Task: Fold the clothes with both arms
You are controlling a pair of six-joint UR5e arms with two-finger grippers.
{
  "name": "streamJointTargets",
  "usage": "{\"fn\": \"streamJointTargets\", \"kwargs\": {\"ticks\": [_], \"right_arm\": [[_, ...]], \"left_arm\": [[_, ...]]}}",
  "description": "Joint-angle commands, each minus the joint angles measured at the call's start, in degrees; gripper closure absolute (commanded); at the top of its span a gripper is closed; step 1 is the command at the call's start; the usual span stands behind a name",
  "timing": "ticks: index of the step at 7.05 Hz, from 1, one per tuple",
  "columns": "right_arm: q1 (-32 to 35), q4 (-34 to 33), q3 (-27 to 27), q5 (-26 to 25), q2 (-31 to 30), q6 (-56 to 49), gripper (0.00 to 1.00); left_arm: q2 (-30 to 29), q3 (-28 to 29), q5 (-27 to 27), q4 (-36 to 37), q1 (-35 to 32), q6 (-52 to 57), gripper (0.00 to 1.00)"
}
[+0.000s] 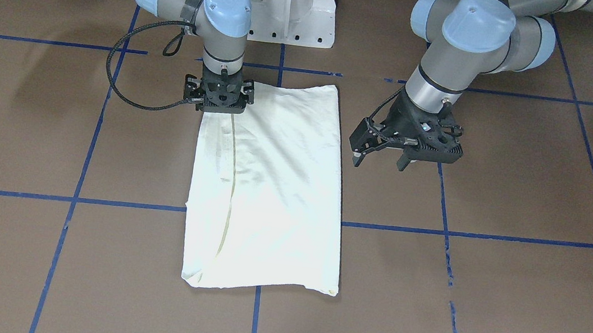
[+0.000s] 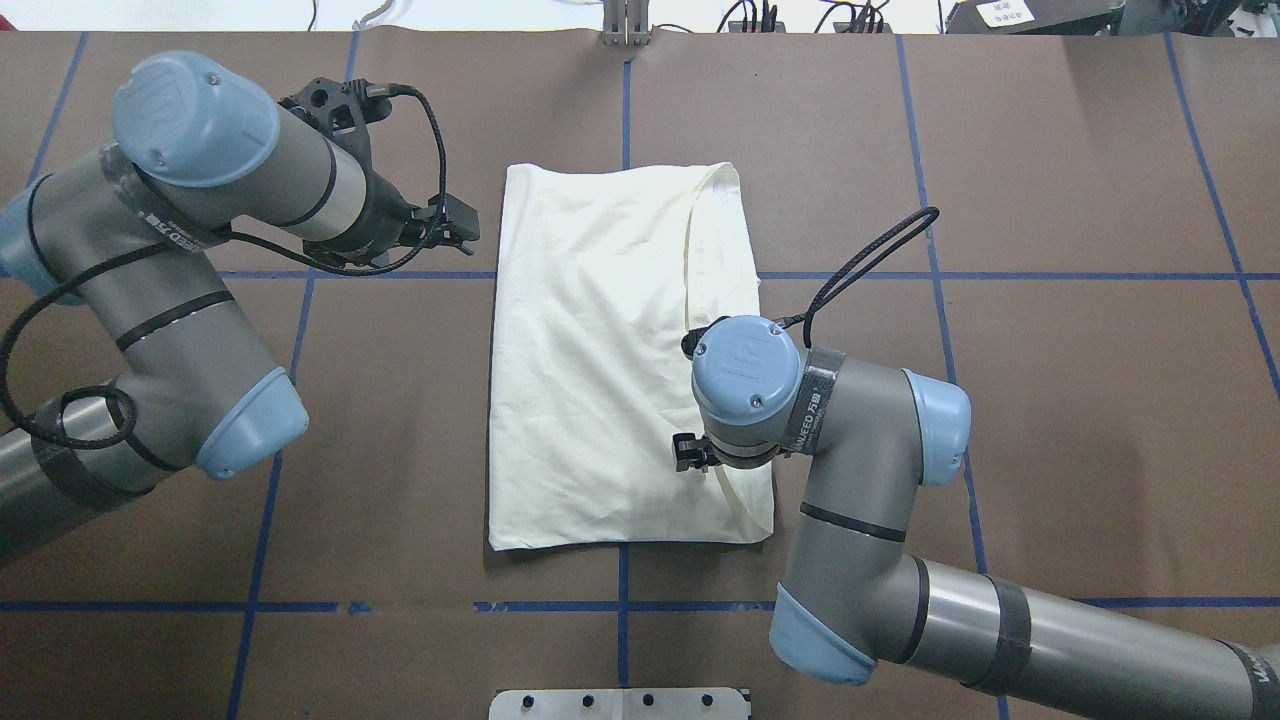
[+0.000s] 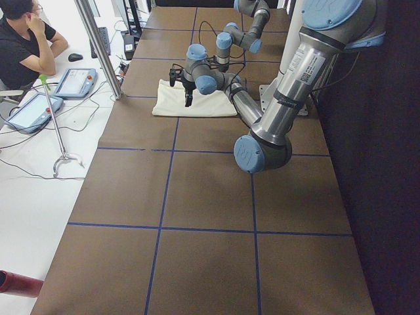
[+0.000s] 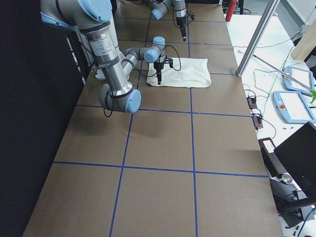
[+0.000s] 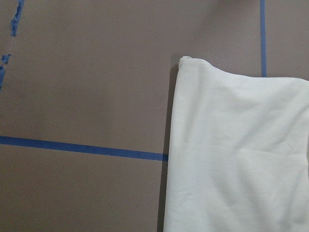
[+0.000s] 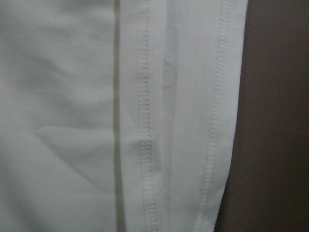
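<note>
Left gripper (image 1: pixel 381 155) tilted, hovering, fingers (image 1: pixel 359 150) spread apart. Right gripper (image 1: pixel 219 103) pointing straight down, fingers hidden.

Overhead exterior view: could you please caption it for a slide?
Right arm over the folded shirt; left gripper open beside it.

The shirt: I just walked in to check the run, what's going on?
The cream shirt is mid-fold: it lies flat in a long rectangle, plain side up. The right gripper points straight down at its corner nearest the robot; it is open, not gripping. The left gripper hangs open beside the shirt, over bare table.
</note>
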Motion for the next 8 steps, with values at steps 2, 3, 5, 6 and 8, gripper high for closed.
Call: {"fn": "streamJointTargets", "kwargs": {"ticks": [2,3,5,6,8], "right_arm": [[0.5,-2.3,0.1,0.5,-0.6,-0.2,0.00],[0.9,-2.4,0.1,0.6,-0.7,-0.2,0.00],[2.7,-3.2,0.3,1.1,-0.9,-1.1,0.00],[2.9,-3.0,0.4,0.7,-2.9,-1.3,0.00],[4.6,-2.7,0.5,0.5,-4.4,-1.8,0.00]], "left_arm": [[0.0,0.0,0.0,-0.1,0.4,-0.2,0.00],[0.0,-0.1,0.0,-0.1,0.4,-0.2,0.00],[-0.1,-0.1,-0.1,-0.3,0.7,-0.3,0.00],[-0.2,-0.2,-0.1,-0.3,1.0,-0.3,0.00],[-0.2,-0.6,-0.1,-0.3,1.1,-0.3,0.00]]}}
